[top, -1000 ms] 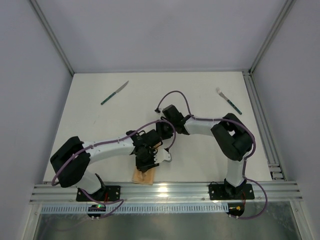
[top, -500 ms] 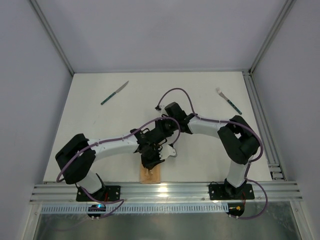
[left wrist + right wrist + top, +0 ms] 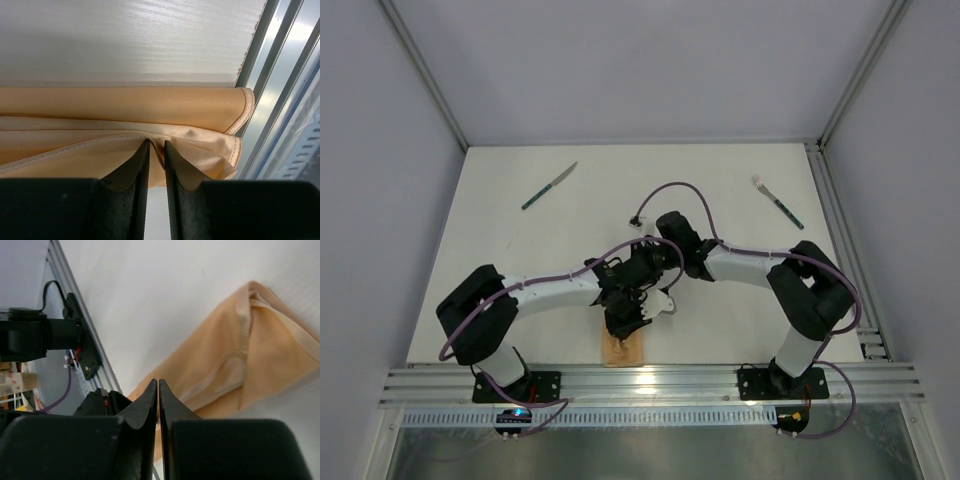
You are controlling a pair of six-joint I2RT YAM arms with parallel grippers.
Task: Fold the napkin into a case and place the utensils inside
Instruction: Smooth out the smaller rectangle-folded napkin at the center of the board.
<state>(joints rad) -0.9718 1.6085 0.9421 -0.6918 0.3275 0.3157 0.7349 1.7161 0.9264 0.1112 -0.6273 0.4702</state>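
The peach-orange napkin (image 3: 622, 351) lies bunched in a narrow folded strip at the table's near edge, partly under my left gripper (image 3: 624, 325). In the left wrist view the gripper (image 3: 154, 148) is slightly open over a fold of the napkin (image 3: 125, 107), with cloth between the tips. My right gripper (image 3: 640, 267) hovers just behind the left wrist; in its own view it (image 3: 158, 385) is shut and empty, the napkin (image 3: 260, 350) lying beyond it. The knife (image 3: 549, 186) lies at the far left and the fork (image 3: 777, 202) at the far right, both apart from the arms.
A metal rail (image 3: 720, 380) runs along the table's near edge, right beside the napkin's end (image 3: 280, 100). A frame rail (image 3: 840, 240) borders the right side. Both arms cross close together at the table's middle front.
My left gripper has moved right with the napkin, which slid right along the near edge. The right arm has shifted slightly right and nearer.
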